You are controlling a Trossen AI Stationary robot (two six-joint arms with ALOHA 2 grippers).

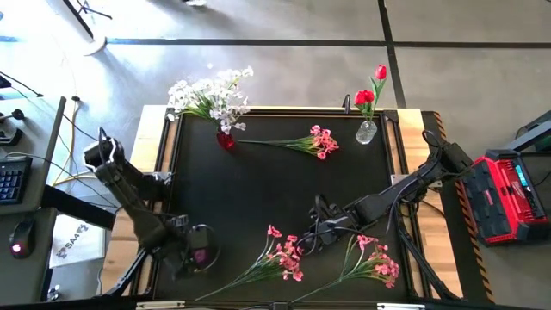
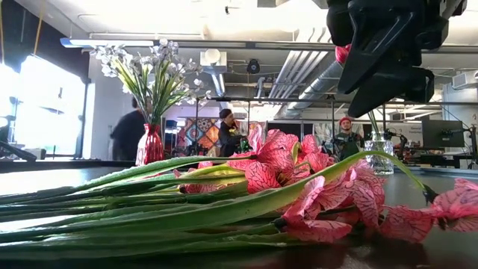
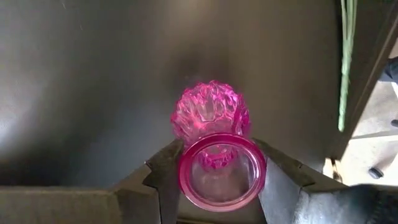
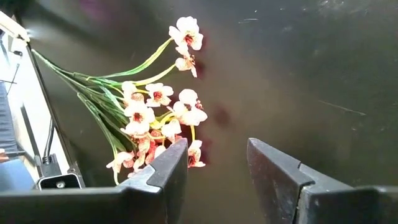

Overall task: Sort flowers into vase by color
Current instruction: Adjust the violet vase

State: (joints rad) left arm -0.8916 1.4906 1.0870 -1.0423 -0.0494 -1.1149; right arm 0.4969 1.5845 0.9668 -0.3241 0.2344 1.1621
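Left gripper (image 3: pixel 217 180) around pink vase (image 3: pixel 214 149) (unlabelled)

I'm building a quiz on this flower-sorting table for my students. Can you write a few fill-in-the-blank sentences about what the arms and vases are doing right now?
1. The left gripper is closed around the neck of a ____ glass vase.
2. The white flowers stand in a ____ vase.
3. The red tulips stand in a ____ vase.
4. The right gripper hovers with its fingers ____ beside a pink spray.

Missing words: pink; red; clear; open
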